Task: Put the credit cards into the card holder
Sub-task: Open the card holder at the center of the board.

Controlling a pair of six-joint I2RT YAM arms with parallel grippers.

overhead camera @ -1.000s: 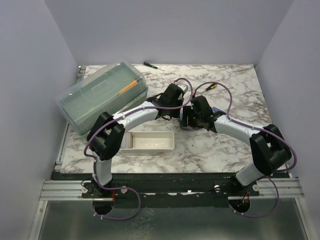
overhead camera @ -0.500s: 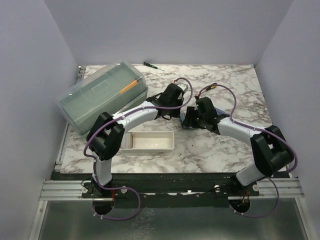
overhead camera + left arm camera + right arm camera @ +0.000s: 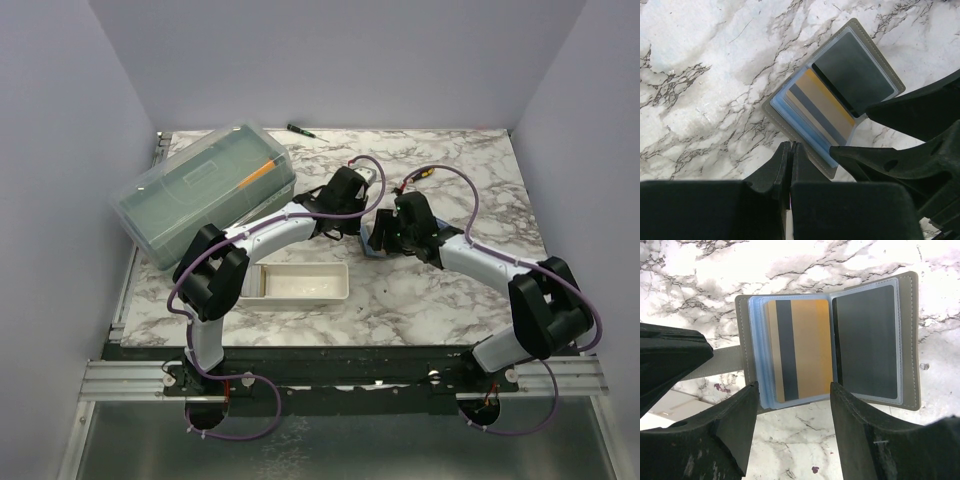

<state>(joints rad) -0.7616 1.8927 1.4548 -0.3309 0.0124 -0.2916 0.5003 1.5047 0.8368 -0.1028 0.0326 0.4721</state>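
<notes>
Compared with a second ago, your right arm has moved a little to the right and to the far side in the top view, while the left arm has kept its place. The card holder is now less covered from above. It lies open on the counter, in the middle, between the two wrists.

In the right wrist view, a tan credit card with a dark stripe sits on the stack of clear sleeves on the left page. A dark card fills the sleeve on the right page. The right gripper is released. Its fingers stand wide apart at the near edge of the holder and carry nothing.

The left gripper is clenched, its fingers pressed together just beside the holder's edge. A grey strap runs from the holder's left edge toward it. I cannot tell if the strap is pinched between those fingers.

I think this small retreat means the tan card has been let go and the right gripper is backing off from it. I cannot see whether the card is fully inside a sleeve or only lies on top, so check this before you go on.

The white tray stands near the left arm. A tan strip at its left end may be another card, but it is too small to tell. If it is one, the task is not finished yet.
</notes>
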